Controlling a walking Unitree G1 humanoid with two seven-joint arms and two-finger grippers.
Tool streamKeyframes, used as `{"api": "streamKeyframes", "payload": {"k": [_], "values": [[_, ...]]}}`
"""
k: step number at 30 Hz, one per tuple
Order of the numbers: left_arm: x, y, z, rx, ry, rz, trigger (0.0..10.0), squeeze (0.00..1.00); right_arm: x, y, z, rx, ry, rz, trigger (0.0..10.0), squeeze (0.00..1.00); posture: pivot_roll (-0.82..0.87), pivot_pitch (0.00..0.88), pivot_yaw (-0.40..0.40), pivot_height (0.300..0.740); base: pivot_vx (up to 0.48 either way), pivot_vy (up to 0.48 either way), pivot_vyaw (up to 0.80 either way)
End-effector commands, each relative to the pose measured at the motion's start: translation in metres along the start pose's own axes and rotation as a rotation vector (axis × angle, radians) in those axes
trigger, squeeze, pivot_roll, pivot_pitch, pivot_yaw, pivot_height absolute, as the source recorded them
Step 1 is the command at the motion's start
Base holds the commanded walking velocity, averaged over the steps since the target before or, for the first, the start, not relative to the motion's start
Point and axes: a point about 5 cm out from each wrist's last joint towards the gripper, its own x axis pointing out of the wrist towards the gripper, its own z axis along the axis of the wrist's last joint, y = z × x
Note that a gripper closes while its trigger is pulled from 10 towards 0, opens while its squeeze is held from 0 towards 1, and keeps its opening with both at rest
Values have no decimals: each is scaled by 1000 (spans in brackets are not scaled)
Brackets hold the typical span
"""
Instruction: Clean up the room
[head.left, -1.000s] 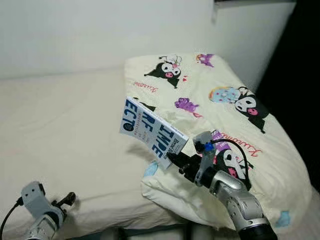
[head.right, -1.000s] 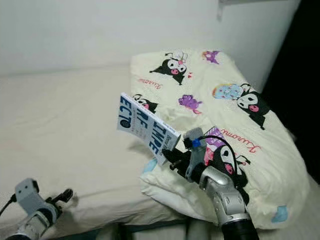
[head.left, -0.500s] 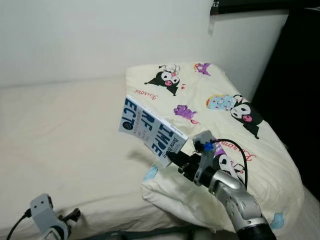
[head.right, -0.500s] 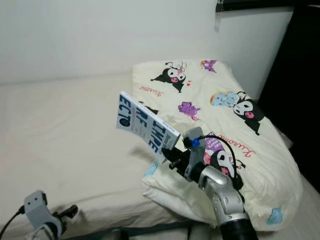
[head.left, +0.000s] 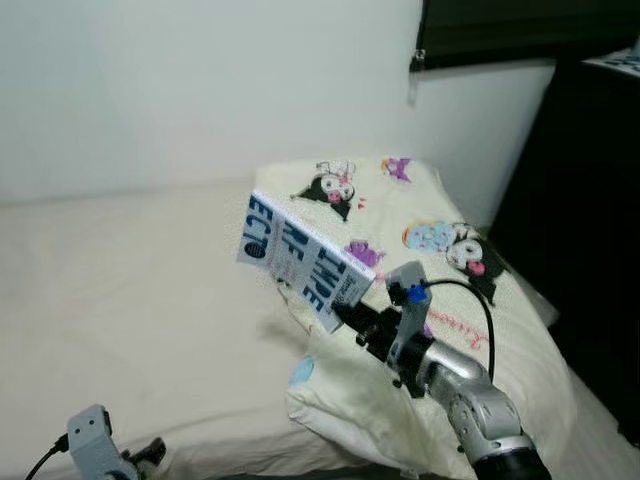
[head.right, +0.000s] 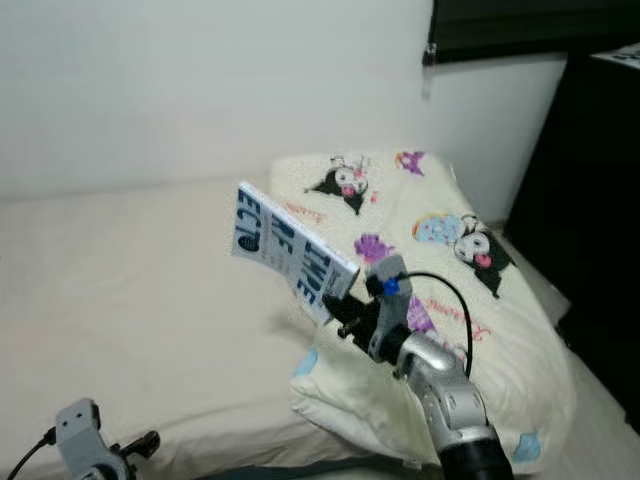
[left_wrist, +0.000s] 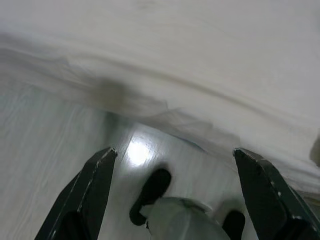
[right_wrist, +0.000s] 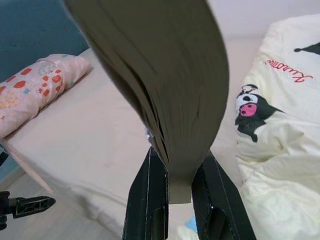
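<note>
Right gripper clamps a white paperback book by one lower corner; the book is held clear in the air, tilted, above the near edge of the bed and beside the cartoon-print duvet. Right wrist view confirms both black fingers pinch the page block near its bottom edge, cover on one side, pages on the other.

Left gripper hangs low by the bed's edge over the pale floor, fingers spread wide, nothing between them.

Handling judgement: the book looks thick enough to carry some weight, and a corner grip puts most of that mass far from the fingers, so it may sag or twist in the pinch. Covers appear glossy, hence possibly slippery. Paperback is semi-stiff; pages could fan out if the grip loosens. A hold nearer the spine or mid-edge would be steadier. Not fragile; set-down can be plain.

A patterned pillow lies at the far end of the bed.
</note>
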Motion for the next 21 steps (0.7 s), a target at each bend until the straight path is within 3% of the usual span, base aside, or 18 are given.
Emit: {"api": "streamKeyframes", "payload": {"k": [1,3,5,7,8,9,11,16,18,20,21], "values": [[-2,0,-13,23,47,12,10000,0,2,-1,-8,-1,8,-4,0,0,-112,63,22,735,0,0,0],[-2,0,-17,32,59,16,10000,0,1,-3,-15,-2,37,-18,0,0,-112,59,20,740,0,0,0],[-3,-1,-25,52,90,24,10000,0,-2,-9,-40,-20,134,-71,0,0,-112,54,17,740,0,0,0],[-3,-1,-25,52,90,24,10000,0,-2,-9,-40,-20,134,-71,0,0,-112,54,17,740,0,0,0],[-3,-4,-30,74,111,21,10000,0,-5,-12,-61,-33,225,-107,9098,0,-113,49,15,740,0,0,0],[-3,-7,-35,92,126,9,10000,0,-10,-12,-80,-23,298,-132,10000,0,-115,47,16,740,0,0,0],[-3,-14,-39,111,139,-12,10000,0,-17,-10,-102,-44,400,-151,10000,0,-116,43,14,740,0,0,391],[-3,-18,-42,140,152,-25,10000,0,-17,1,-122,-128,496,-122,10000,0,-124,39,13,740,0,0,781],[-3,-23,-48,290,189,-55,10000,0,-26,4,-146,-155,612,-162,10000,0,-122,40,12,740,0,0,781],[-3,-24,-49,312,195,-61,10000,0,-29,4,-150,-151,631,-176,10000,0,-122,40,12,740,0,0,781],[-4,-24,-50,320,200,-67,10000,0,-34,2,-156,-92,636,-229,10000,0,-112,39,8,740,0,0,781]]}}
